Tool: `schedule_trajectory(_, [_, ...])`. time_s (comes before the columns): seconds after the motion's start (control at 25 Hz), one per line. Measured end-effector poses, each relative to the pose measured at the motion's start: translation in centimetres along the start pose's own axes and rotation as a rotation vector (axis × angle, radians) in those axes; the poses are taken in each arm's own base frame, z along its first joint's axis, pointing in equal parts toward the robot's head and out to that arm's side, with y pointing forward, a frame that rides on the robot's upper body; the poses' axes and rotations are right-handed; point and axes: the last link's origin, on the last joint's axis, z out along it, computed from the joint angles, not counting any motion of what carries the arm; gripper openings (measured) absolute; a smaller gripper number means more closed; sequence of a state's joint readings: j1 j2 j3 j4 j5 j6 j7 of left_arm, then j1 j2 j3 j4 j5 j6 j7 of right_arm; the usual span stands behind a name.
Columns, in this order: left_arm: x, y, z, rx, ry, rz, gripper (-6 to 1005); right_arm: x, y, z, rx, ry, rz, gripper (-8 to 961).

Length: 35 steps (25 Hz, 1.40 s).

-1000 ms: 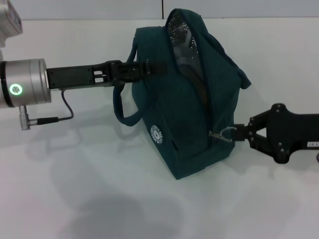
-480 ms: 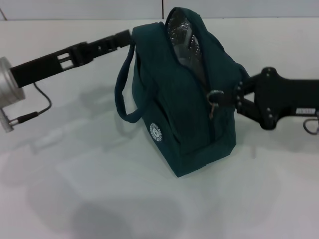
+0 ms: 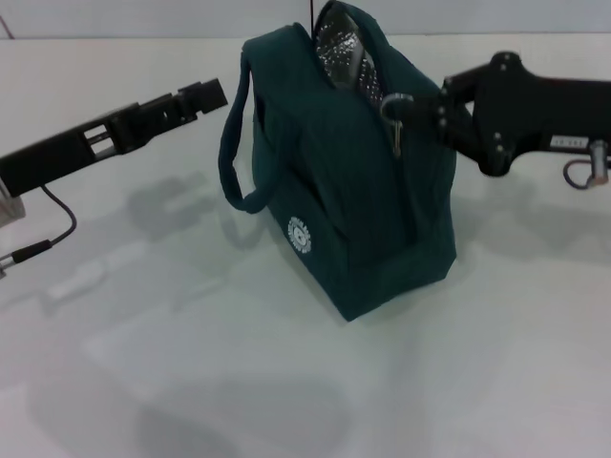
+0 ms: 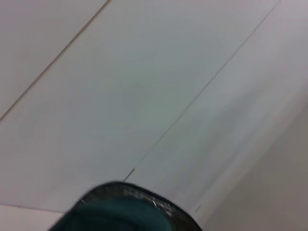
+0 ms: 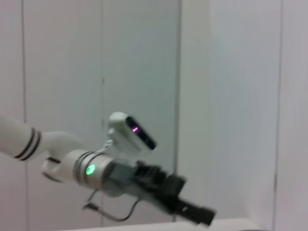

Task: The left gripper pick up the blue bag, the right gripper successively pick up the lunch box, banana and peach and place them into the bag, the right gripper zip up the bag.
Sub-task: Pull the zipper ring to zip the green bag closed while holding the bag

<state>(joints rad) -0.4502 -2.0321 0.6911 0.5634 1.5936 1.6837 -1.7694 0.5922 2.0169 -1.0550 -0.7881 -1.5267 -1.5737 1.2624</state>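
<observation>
Where the white table (image 3: 239, 382) lies bare nearest the robot, nothing stands on it; the blue bag (image 3: 353, 205) sits upright farther in, near the middle, its small white round logo (image 3: 301, 232) on the near-left face and one strap handle (image 3: 239, 143) looping off its left side. Most of the zipper seam up the bag's near edge is closed, and only the top remains agape, showing silver foil lining (image 3: 336, 50). At the bag's upper right the right gripper (image 3: 410, 107) has its fingers pinched together on the metal ring zipper pull (image 3: 394, 110), which sits high on the seam just below the open mouth. On the left, the left gripper (image 3: 205, 95) hangs above the table, close to the strap handle but apart from it; its fingers are wide apart. The left wrist view catches only the bag's foil-edged top rim (image 4: 130, 209).
</observation>
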Motion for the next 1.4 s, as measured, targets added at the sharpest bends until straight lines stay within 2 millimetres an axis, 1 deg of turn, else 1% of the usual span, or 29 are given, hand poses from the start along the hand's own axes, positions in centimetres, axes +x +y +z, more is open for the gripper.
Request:
schedule_trajectory(0.24, [-0.4, 0.2, -0.7, -0.003, -0.008, -0.004, 880, -0.9, -0.4, 0.8, -0.016, -0.011, -0.026, 4])
schedule_trajectory(0.36, [-0.4, 0.1, -1.2, 0.007, 0.009, -0.005, 880, -0.7, 0.0, 1.3, -0.037, -0.002, -0.021, 3])
schedule_trajectory(0.48, [-0.4, 0.0, -1.6, 0.018, 0.020, -0.007, 880, -0.4, 0.1, 1.3, -0.039, 0.005, -0.021, 3])
schedule_trajectory(0.64, [-0.3, 0.0, -1.6, 0.018, 0.013, -0.003, 879, -0.5, -0.4, 1.4, -0.008, 0.010, -0.031, 3])
schedule_trajectory(0.76, [-0.4, 0.1, -1.8, 0.019, -0.009, 0.009, 879, -1.0, -1.0, 1.9, -0.001, 0.013, -0.049, 4])
schedule_trajectory(0.92, [-0.4, 0.0, -2.6, 0.039, -0.021, 0.016, 879, -2.1, -1.2, 3.6, -0.045, 0.010, -0.083, 4])
schedule_trajectory(1.16, [0.0, -0.1, -3.6, 0.063, -0.030, 0.039, 879, -3.6, -0.9, 5.9, -0.111, -0.011, -0.125, 3])
schedule_trajectory(1.24, [0.1, -0.1, -4.2, 0.077, -0.035, 0.053, 879, -3.8, -0.9, 6.8, -0.120, -0.005, -0.137, 3])
schedule_trajectory(1.4, [0.0, 0.0, -4.7, 0.089, -0.041, 0.053, 879, -3.4, -0.7, 8.1, -0.120, 0.022, -0.139, 4])
